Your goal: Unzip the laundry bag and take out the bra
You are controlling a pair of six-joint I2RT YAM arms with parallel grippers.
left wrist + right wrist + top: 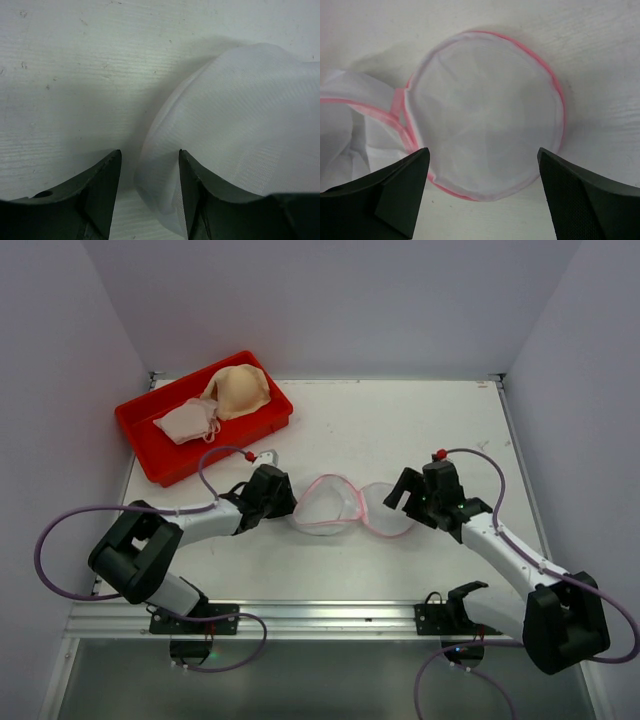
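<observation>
Nearest the arm bases, the left hand [150, 156] is held low over the tabletop [420, 430] with its fingers partly apart. The edge of the laundry bag [330, 502] is seen lying in the gap, against the right-side finger, with bare tabletop showing beside the other. Nothing is clamped. The right hand [484, 151] is spread wide above the bag's round right half, and nothing is gripped there either.

The bag is spread open in two pink-rimmed lobes between the hands, and no garment is visible through the mesh. Farther back, the bra [238, 392] is found in the red tray [226, 447], so the task is judged to be essentially done.

The mesh is thin and light, so it could be snagged on a finger and dragged or lifted if either hand is moved away carelessly. If the left hand is closed, the fabric would probably be pinched.

Whether the mesh actually touches the left finger cannot be settled. The zipper pull is not made out in any view. The bra's straps are too small to trace, and the left lobe is cut off in both wrist views.
</observation>
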